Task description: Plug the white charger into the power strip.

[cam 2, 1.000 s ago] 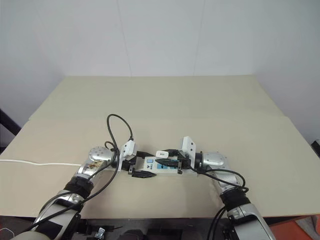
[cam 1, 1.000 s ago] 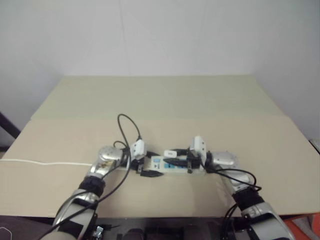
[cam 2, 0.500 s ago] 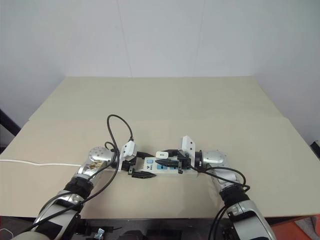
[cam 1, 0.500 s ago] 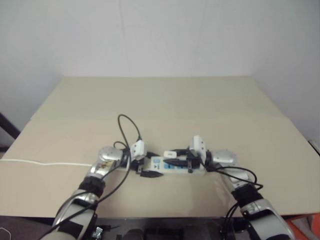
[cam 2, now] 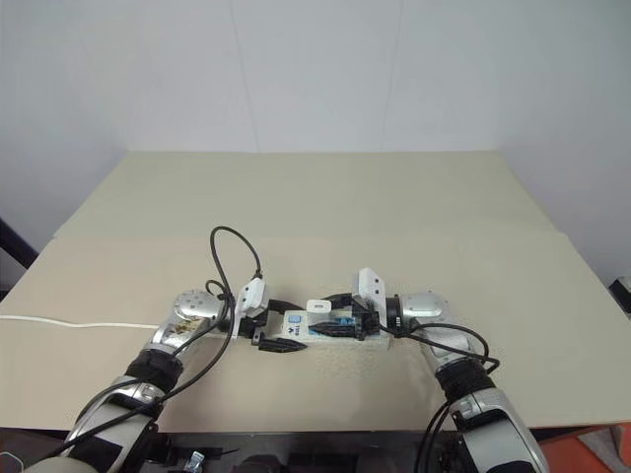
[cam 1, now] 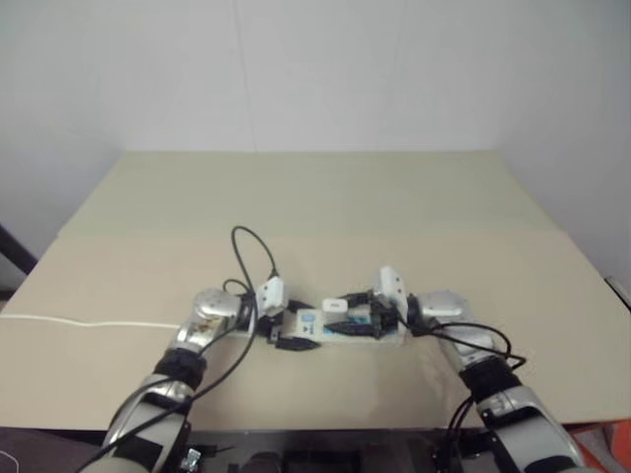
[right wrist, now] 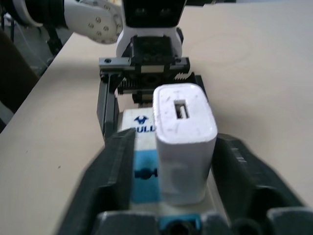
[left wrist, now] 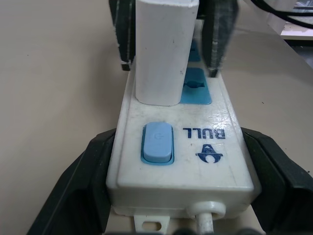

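The power strip point(left wrist: 181, 156) lies along the table's front middle, its blue switch towards my left arm. My left gripper point(cam 1: 299, 326) is shut on the switch end, with a black finger point(left wrist: 83, 181) against each long side. The white charger point(cam 2: 317, 306) stands upright in the socket nearest the switch, its base flush with the strip's face point(right wrist: 142, 128). My right gripper point(right wrist: 177, 142) is open from the opposite end. Its fingers point(left wrist: 122, 29) stand either side of the charger point(right wrist: 185, 142) with a small gap.
The strip's thin white cord point(cam 2: 69, 322) runs off the table's left edge. A black cable loop point(cam 2: 237, 251) rises over my left wrist. The tan table top point(cam 2: 325, 197) stretches bare behind the strip to the white wall.
My right gripper was shut on the charger and has now opened and let it go. The charger stays standing in the strip. The left gripper has kept still.
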### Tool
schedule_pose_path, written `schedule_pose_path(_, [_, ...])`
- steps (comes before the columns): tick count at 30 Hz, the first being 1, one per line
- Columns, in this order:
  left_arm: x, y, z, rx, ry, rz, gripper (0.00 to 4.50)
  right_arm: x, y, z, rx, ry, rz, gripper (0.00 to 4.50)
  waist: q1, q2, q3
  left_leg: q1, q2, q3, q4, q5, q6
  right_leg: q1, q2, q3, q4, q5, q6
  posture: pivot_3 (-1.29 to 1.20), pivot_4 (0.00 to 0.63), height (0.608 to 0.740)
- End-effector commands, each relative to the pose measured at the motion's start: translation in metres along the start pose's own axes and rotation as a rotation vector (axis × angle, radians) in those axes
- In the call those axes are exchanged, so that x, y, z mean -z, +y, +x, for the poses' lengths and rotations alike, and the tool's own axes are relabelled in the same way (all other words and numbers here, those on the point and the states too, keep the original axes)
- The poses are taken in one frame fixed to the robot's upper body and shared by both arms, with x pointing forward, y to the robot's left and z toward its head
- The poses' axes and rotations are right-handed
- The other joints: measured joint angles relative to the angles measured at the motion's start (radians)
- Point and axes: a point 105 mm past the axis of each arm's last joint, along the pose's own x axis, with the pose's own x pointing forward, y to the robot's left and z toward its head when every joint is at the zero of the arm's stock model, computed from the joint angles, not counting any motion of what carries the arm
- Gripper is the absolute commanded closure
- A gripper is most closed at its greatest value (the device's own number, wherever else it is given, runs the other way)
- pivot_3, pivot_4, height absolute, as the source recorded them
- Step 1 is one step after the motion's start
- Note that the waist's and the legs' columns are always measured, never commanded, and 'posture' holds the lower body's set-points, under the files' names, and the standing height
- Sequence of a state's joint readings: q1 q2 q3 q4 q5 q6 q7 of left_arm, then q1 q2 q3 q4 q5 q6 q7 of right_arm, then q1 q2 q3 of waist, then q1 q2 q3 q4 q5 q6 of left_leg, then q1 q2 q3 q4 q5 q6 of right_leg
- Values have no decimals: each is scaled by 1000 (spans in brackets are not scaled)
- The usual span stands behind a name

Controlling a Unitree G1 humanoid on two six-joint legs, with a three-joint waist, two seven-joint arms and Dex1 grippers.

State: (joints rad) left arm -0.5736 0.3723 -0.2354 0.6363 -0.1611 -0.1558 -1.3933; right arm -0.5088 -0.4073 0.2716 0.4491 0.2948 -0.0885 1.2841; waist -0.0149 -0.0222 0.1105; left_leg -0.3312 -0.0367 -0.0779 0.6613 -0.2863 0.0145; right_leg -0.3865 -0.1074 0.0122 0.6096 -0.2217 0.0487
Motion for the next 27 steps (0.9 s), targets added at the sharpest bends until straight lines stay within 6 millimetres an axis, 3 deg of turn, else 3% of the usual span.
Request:
schedule_pose_path(1, [1, -1, -9, 5, 33, 30, 1181, 63, 25, -10, -25, 197, 233, 353, 0, -1, 0, 0, 0, 0, 0, 0, 0, 0, 0, 0, 0, 0, 0, 0, 150, 740])
schedule_pose_path(2, [1, -1, -10, 4, 33, 30, 1181, 63, 25, -10, -25, 197, 233, 44, 0, -1, 0, 0, 0, 0, 0, 0, 0, 0, 0, 0, 0, 0, 0, 0, 150, 740])
schedule_pose_path(3, [0, -1, -10, 4, 34, 28, 1181, 62, 23, -9, -22, 198, 227, 44, 0, -1, 0, 0, 0, 0, 0, 0, 0, 0, 1, 0, 0, 0, 0, 0, 150, 740])
schedule_pose_path(5, [-4, 0, -14, 11, 41, 14, 451, 57, 18, -11, -3, 192, 208, 0, -1, -1, 0, 0, 0, 0, 0, 0, 0, 0, 1, 0, 0, 0, 0, 0, 150, 740])
schedule_pose_path(7, [-12, 1, -17, 8, 16, 21, 32, 51, 13, -13, 17, 179, 187, 0, 1, -1, 0, 0, 0, 0, 0, 0, 0, 0, 1, 0, 0, 0, 0, 0, 150, 740])
schedule_pose_path(16, [-60, -11, -38, 14, -127, 68, 32, -12, -3, -44, 99, 35, 32, 0, 26, 8, 10, -6, -1, -3, 0, 0, 0, -4, -1, 0, 0, 0, 0, 0, 150, 740])
schedule_pose_path(22, [-84, -17, -73, -56, -166, 99, 32, -74, -3, -90, 184, -41, -85, 0, 11, 10, 26, -18, -1, -1, 0, 1, -1, -19, -1, 2, 1, 0, 0, 0, 150, 740])
schedule_pose_path(27, [-86, -26, -104, -113, -136, 82, 32, -90, 4, -120, 234, -21, -85, 0, -4, 10, 27, -19, 1, -1, -1, 0, -1, -19, 1, 2, 0, 0, -1, 0, 150, 740])
